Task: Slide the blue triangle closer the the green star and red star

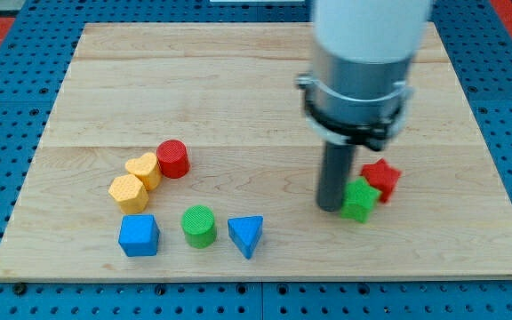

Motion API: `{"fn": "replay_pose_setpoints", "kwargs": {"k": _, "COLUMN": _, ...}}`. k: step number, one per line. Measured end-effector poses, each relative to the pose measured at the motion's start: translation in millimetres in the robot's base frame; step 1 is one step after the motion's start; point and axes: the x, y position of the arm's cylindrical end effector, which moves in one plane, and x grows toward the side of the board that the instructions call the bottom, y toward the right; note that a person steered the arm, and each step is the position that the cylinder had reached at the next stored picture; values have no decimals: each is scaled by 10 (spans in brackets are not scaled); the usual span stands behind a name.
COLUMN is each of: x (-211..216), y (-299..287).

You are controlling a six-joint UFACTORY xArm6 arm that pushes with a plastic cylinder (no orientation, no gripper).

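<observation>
The blue triangle [246,236] lies near the view's bottom, middle of the wooden board [238,89]. The green star [359,199] sits at the right, touching the red star [381,179] just above and to its right. My tip [330,207] rests on the board right at the green star's left side, well to the right of the blue triangle. The arm's grey and white body [360,71] hides part of the board above the stars.
A green cylinder [199,225] and a blue cube [139,236] lie left of the blue triangle. A red cylinder [173,158], a yellow heart [143,169] and a yellow hexagon [129,192] cluster at the left.
</observation>
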Motion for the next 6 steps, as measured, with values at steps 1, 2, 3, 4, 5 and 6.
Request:
{"fn": "replay_pose_setpoints", "kwargs": {"k": 1, "x": 336, "y": 50}}
{"fn": "replay_pose_setpoints", "kwargs": {"k": 2, "x": 817, "y": -509}}
{"fn": "replay_pose_setpoints", "kwargs": {"k": 3, "x": 732, "y": -1355}}
{"fn": "replay_pose_setpoints", "kwargs": {"k": 4, "x": 155, "y": -1150}}
{"fn": "replay_pose_setpoints", "kwargs": {"k": 5, "x": -108, "y": -556}}
{"fn": "replay_pose_setpoints", "kwargs": {"k": 6, "x": -43, "y": -424}}
